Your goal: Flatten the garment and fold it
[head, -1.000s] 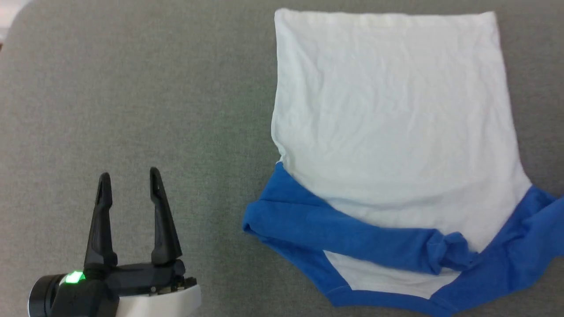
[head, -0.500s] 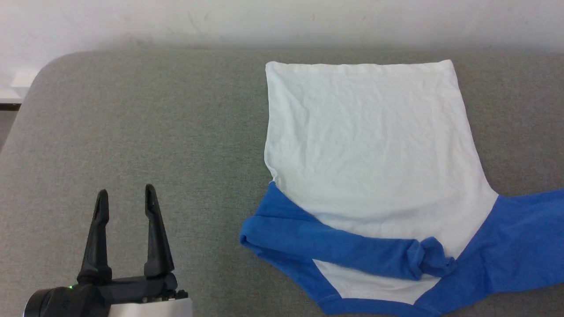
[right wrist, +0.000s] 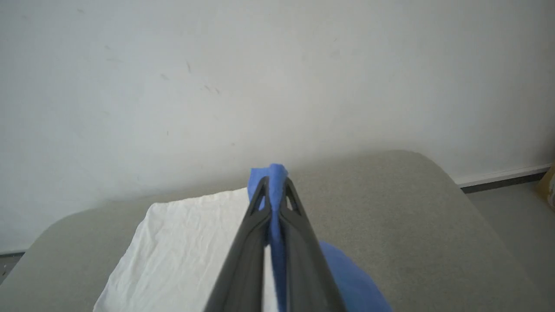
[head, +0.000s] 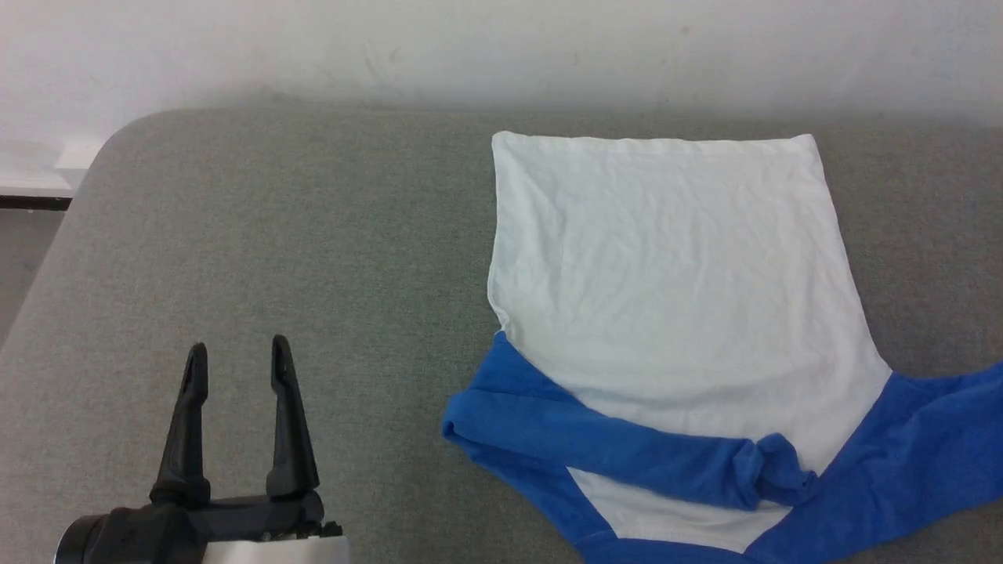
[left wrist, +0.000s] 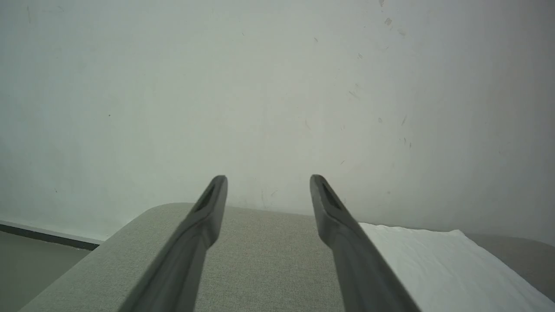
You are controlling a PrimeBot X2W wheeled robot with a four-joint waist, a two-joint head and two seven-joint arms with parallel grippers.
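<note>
The garment (head: 674, 290), white with royal-blue sleeves and shoulders, lies on the grey padded surface (head: 274, 235), hem toward the wall. Its left blue sleeve (head: 611, 446) is folded across the chest. The right sleeve (head: 932, 446) stretches off toward the right edge of the head view. My left gripper (head: 239, 356) stands open over bare cushion, well left of the garment; its fingers (left wrist: 204, 216) frame nothing. My right gripper (right wrist: 272, 184) is shut on blue sleeve fabric (right wrist: 269, 173), which sticks out past the tips, with the white body (right wrist: 182, 242) below left.
A white wall (head: 501, 47) runs behind the cushion. The cushion's rounded far-left corner (head: 117, 141) drops to the floor with a dark baseboard (head: 31, 202). Bare grey cushion spreads left of the garment.
The head camera has tilted up, bringing the wall and cushion's far edge into view. The right sleeve is drawn out straighter toward the right. My left gripper stays open.
</note>
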